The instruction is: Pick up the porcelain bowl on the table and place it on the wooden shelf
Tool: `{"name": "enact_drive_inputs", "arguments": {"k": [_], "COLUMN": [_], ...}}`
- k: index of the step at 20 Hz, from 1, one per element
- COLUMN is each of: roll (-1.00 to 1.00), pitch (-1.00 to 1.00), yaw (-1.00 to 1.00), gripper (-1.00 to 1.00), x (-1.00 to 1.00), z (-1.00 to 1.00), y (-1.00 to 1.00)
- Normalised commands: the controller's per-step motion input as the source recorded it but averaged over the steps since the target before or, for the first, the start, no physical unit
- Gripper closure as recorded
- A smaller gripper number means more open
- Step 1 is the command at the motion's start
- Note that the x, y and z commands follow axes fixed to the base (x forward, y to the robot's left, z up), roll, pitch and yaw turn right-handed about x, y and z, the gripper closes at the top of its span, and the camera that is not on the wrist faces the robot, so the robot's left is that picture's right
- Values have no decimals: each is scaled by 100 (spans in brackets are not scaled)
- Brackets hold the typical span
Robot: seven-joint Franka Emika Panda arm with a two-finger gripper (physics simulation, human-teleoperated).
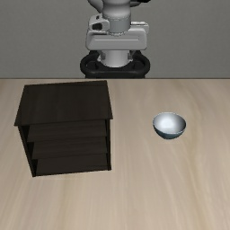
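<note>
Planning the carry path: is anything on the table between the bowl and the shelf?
Nothing visible does. Only bare table lies between the porcelain bowl, at the exterior view's right, and the wooden shelf at its left.

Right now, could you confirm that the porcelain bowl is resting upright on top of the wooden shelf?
Not quite: the exterior view shows the porcelain bowl resting upright on the table, apart from the wooden shelf, toward the exterior view's right.
</note>
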Motion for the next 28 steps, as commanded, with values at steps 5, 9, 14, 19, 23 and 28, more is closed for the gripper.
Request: {"name": "enact_drive_inputs", "arguments": {"k": [5,9,14,19,23,28], "roll": [0,0,0,0,0,0], "pitch": [0,0,0,0,0,0], "yaw": [0,0,0,0,0,0], "gripper": [-100,-100,-100,-100,-100,-100], "x": [0,0,80,80,0,0], "z": [0,0,0,0,-25,-100], "y": [100,100,20,20,-25,0]}}
